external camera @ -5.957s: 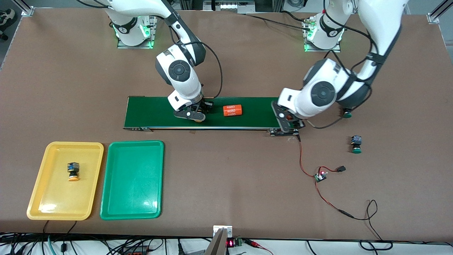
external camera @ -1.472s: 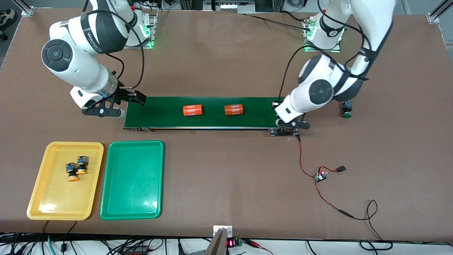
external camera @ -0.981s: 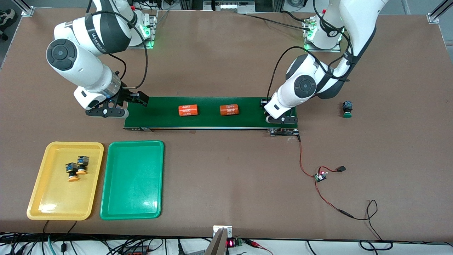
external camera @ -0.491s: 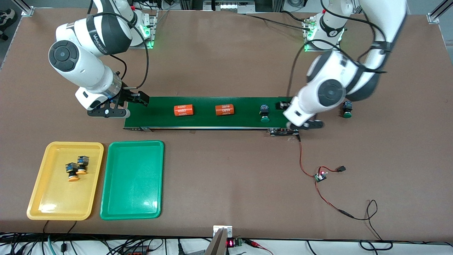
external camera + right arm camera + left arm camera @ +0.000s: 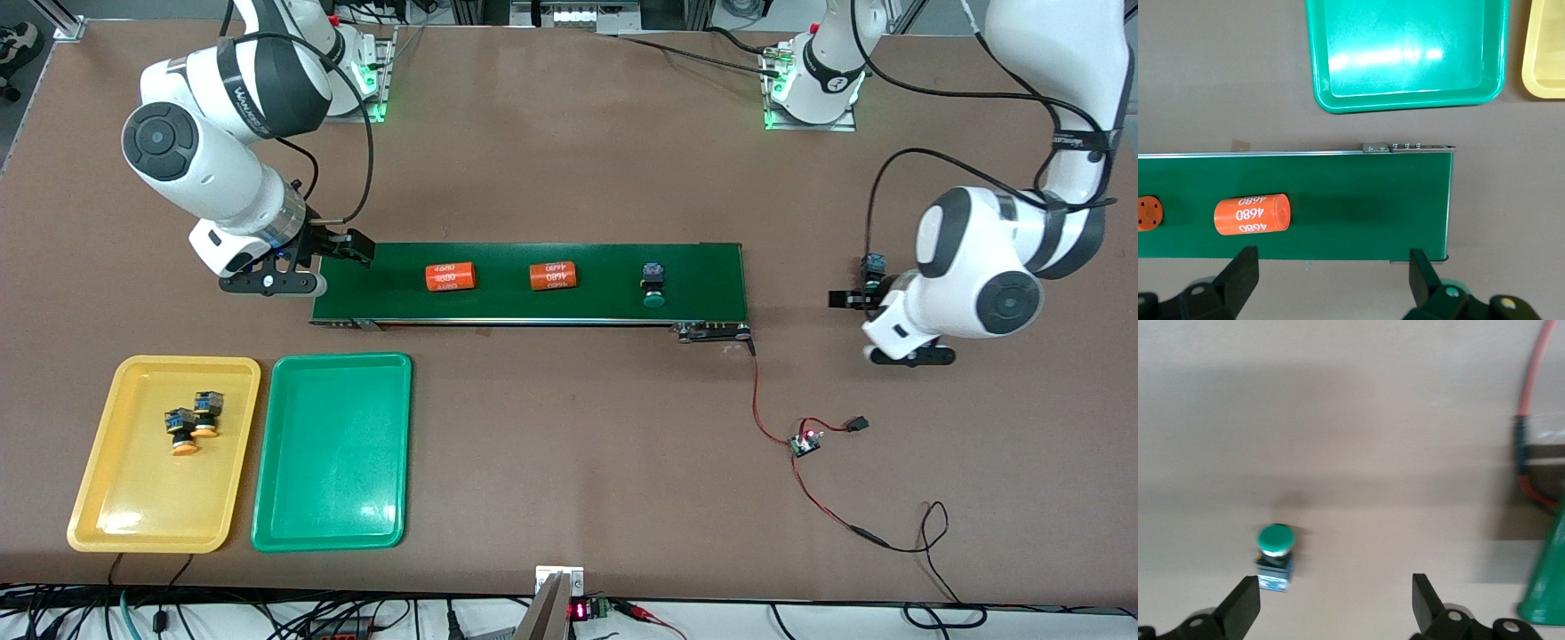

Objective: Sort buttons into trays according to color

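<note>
- Left gripper [image 5: 892, 325]: hanging over bare table off the belt's end, at the left arm's end of the table; jaws standing spread and pinching nothing.
- Green-capped button on the table [image 5: 1275, 550]: lying on its side near one finger [image 5: 1243, 608] of the left gripper, just outside the gap between the jaws, not touching it; in the front view only its dark body [image 5: 874, 264] is showing past the arm.
- Right gripper [image 5: 293, 269]: hanging over the belt's end nearest the right arm's base; jaws standing spread and holding nothing.
- Belt [image 5: 498, 298]: long, dark green, lying beneath the right gripper's open jaws.
- Orange cylinders: two with white numbers, lying on the belt; one [image 5: 449, 276] sitting closer to the right gripper's jaws, the other [image 5: 553, 276] farther along.
- Green-capped button on the belt [image 5: 654, 285]: sitting toward the end closer to the left gripper, well apart from both pairs of jaws.
- Yellow tray [image 5: 98, 498]: holding two orange-capped buttons [image 5: 183, 429] [image 5: 207, 411], touching each other, well apart from the right gripper's jaws.
- Green tray [image 5: 331, 524]: lying just beside the yellow tray, nearer the front camera than the belt.
</note>
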